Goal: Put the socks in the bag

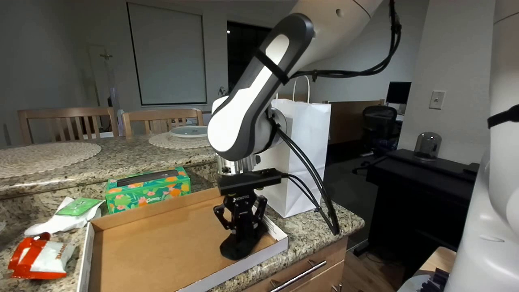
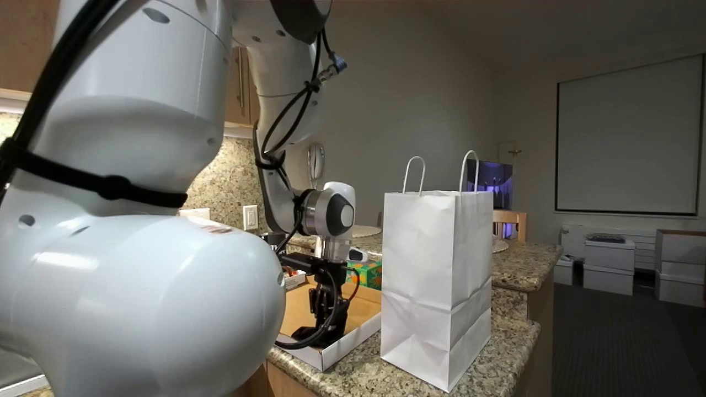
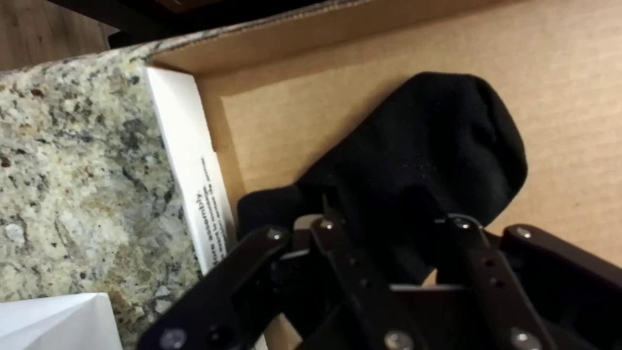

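Black sock fabric [image 3: 447, 126] lies in a near corner of the shallow brown cardboard tray [image 3: 573, 170]. A smaller black fold [image 3: 269, 206] shows beside it in the wrist view; whether it is a separate sock I cannot tell. My gripper [image 3: 376, 204] points down at the fabric, its fingers apart with black cloth between them. Dark fingertips blend into the cloth, so contact is hidden. In both exterior views the gripper [image 1: 242, 239] is low inside the tray. The white bag [image 2: 419, 248] stands upright beside the tray, its two loop handles up; its inside is hidden.
A green floral tissue box [image 1: 148, 190] sits behind the tray. A red and white packet [image 1: 40, 257] and a green packet on white material [image 1: 79, 207] lie at its far end. A raised granite ledge [image 1: 121, 154] runs behind. The white tray rim [image 3: 189, 160] stands between fabric and bag.
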Action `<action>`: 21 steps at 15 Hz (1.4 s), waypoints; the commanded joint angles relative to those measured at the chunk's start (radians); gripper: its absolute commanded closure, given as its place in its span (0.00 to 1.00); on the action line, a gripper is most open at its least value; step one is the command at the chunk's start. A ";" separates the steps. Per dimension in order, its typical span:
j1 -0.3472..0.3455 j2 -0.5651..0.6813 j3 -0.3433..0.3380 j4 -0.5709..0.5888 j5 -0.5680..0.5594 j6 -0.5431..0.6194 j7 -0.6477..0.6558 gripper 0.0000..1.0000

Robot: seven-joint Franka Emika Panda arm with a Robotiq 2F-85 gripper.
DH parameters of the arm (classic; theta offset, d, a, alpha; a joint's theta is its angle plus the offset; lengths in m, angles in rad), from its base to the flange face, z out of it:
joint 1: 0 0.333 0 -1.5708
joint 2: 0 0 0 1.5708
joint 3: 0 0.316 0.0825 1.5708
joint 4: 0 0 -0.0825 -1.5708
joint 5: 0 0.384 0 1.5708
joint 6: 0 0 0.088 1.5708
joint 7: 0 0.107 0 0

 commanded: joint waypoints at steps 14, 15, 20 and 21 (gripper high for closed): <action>0.015 -0.152 -0.018 0.014 -0.075 -0.021 0.047 0.96; 0.011 -0.188 -0.015 0.017 -0.099 -0.023 0.049 0.96; -0.016 -0.395 0.022 0.055 -0.135 -0.090 -0.002 0.96; -0.021 -0.433 0.031 0.073 -0.141 -0.112 -0.004 0.95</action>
